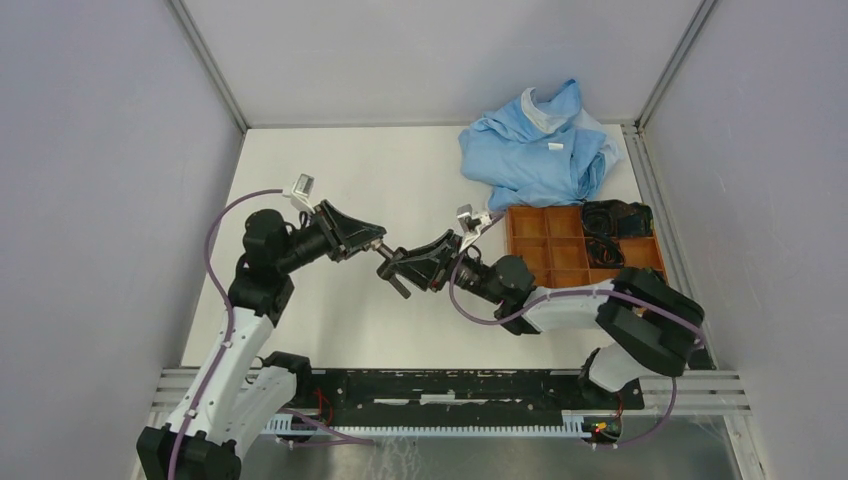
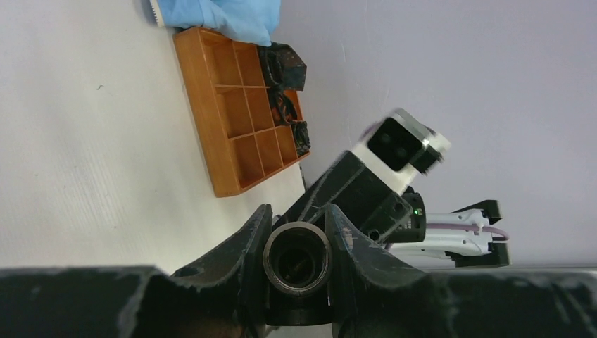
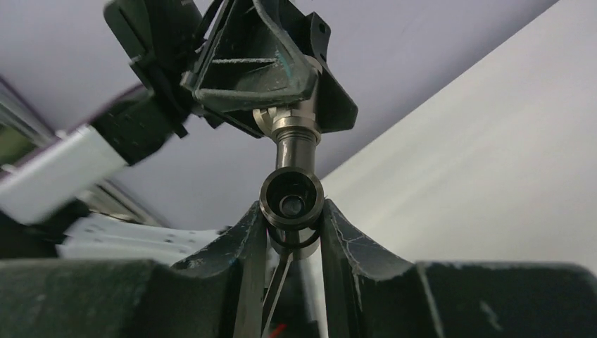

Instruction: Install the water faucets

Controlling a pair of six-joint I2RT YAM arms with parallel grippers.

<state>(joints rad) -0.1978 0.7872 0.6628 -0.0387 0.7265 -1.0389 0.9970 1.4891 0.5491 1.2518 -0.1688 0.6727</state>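
Observation:
Both grippers meet above the middle of the table. My left gripper (image 1: 374,243) (image 2: 296,224) is shut on the stubby faucet piece (image 2: 297,259), whose open round end faces the left wrist camera. My right gripper (image 1: 408,268) (image 3: 291,211) is shut on the T-shaped fitting (image 1: 394,277) (image 3: 291,198), its ring end between the jaws. In the right wrist view the T-fitting's stem (image 3: 291,149) runs up into the stubby piece (image 3: 294,121) held by the left fingers (image 3: 243,70). The two pieces touch end to end. How deep they engage is hidden.
An orange compartment tray (image 1: 556,252) (image 2: 227,120) lies right of centre, with black items (image 1: 615,218) in its far right cells. A crumpled blue cloth (image 1: 535,145) lies behind it. Grey walls close in the sides and back. A rail (image 1: 450,385) runs along the near edge.

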